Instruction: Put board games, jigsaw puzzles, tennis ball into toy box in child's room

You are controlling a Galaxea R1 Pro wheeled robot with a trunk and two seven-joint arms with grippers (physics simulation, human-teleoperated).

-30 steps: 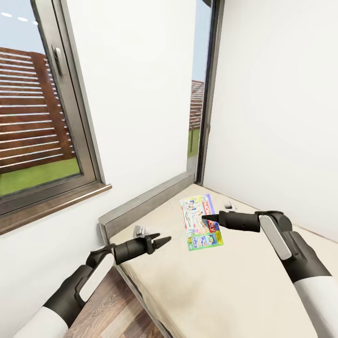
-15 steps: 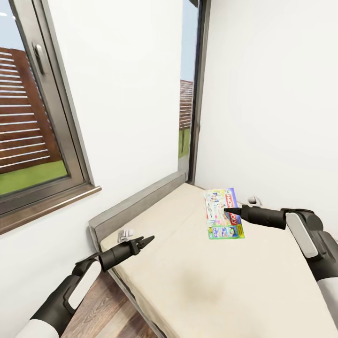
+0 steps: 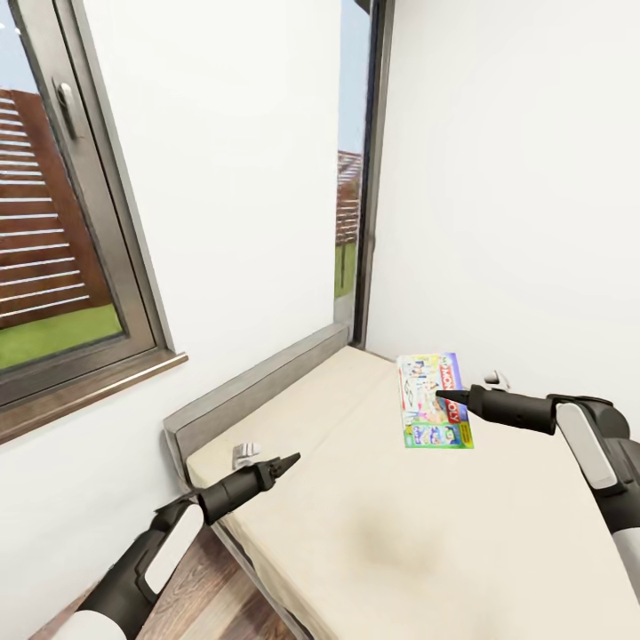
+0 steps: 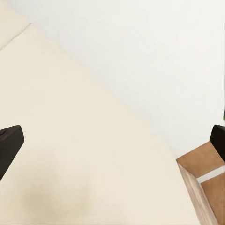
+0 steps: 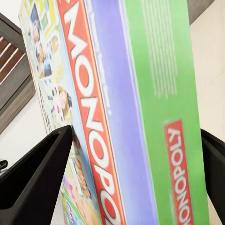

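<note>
The "MONOPOLY" board game [image 3: 436, 402], a flat box with green edges, hangs tilted just above the beige mattress of the bed [image 3: 373, 533]. My right gripper [image 3: 442, 394] is shut on it. In the right wrist view the box [image 5: 126, 108] sits edge-on between the two black fingers [image 5: 37, 173] of that gripper [image 5: 126, 164]. My left gripper [image 3: 286, 462] hovers over the bed's near corner by the headboard. Its fingers stand far apart at the sides of the left wrist view, so the left gripper [image 4: 112, 140] is open with nothing in it.
The grey headboard [image 3: 258, 378] runs along the white wall under a large window [image 3: 53, 267]. A narrow window [image 3: 351, 222] fills the room's corner. A white wall borders the bed's right side. Wooden floor [image 3: 196, 587] shows beside the bed frame.
The view has panned a little to the right. My right gripper has carried the Monopoly box rightward and slightly up over the mattress. The left arm has stayed near the headboard corner.
</note>
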